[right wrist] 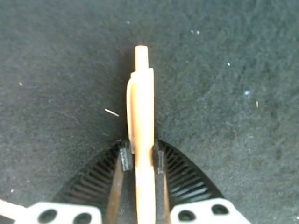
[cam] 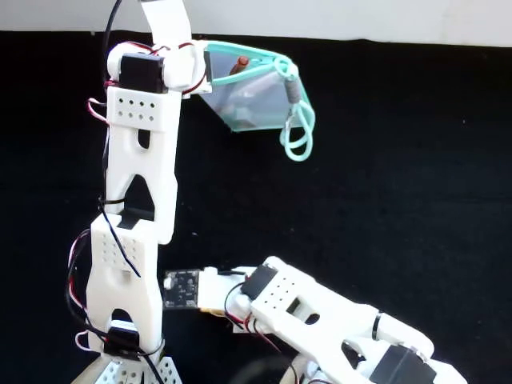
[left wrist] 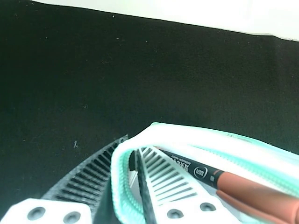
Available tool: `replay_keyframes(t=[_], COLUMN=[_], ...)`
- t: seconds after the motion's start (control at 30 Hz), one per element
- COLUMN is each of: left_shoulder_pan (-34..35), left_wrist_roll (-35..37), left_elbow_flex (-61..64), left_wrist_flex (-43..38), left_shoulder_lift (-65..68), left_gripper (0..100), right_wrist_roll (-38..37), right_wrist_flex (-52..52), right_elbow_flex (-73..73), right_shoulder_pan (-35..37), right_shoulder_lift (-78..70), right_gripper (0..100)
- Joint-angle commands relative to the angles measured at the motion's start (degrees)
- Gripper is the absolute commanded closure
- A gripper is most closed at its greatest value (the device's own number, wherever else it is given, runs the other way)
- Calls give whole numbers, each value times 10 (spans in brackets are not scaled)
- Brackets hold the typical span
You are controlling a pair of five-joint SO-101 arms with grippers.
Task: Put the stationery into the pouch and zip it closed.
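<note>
High view: the left claw point(cam: 206, 74) is closed on one end of the mint-green pouch point(cam: 256, 100), near the far edge of the black worktop point(cam: 400, 200), left of the middle. The right arm point(cam: 320, 308) lies low by the near edge.

Left wrist view: the claw pinches the rim of the pouch, one finger point(left wrist: 163, 177) inside the unzipped mouth. A red-brown marker point(left wrist: 233, 182) lies in the pouch.

Right wrist view: the right claw point(right wrist: 140, 156) is narrow and clamps an orange pen point(right wrist: 141, 102) over the worktop.
</note>
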State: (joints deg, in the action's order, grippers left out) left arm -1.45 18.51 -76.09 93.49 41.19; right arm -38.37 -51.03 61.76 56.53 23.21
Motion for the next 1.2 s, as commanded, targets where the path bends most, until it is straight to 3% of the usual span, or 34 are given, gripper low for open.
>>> replay_keyframes(t=[0.0, 0.1, 0.4, 0.57, 0.7, 0.93, 1.17], left_shoulder_pan=[18, 18, 18, 18, 17, 17, 17], left_wrist_roll=[-5, -5, -5, -5, -5, -5, -5], left_elbow_flex=[-7, -7, -7, -7, -7, -6, -6], left_wrist_flex=[1, 1, 1, 1, 1, 1, 1], left_shoulder_lift=[-2, -2, -2, -2, -2, -2, -1], left_gripper=[993, 993, 993, 993, 993, 993, 993], right_wrist_roll=[17, 47, 222, 273, 310, 449, 600], right_wrist_flex=[-1, -2, -37, -59, -79, -90, 10], right_elbow_flex=[-16, -34, -166, -222, -301, -517, -652], right_shoulder_pan=[-25, -51, -245, -319, -345, -360, -360], right_shoulder_lift=[-1, 0, 2, 58, 87, 85, 27], right_gripper=[993, 993, 993, 993, 993, 993, 993])
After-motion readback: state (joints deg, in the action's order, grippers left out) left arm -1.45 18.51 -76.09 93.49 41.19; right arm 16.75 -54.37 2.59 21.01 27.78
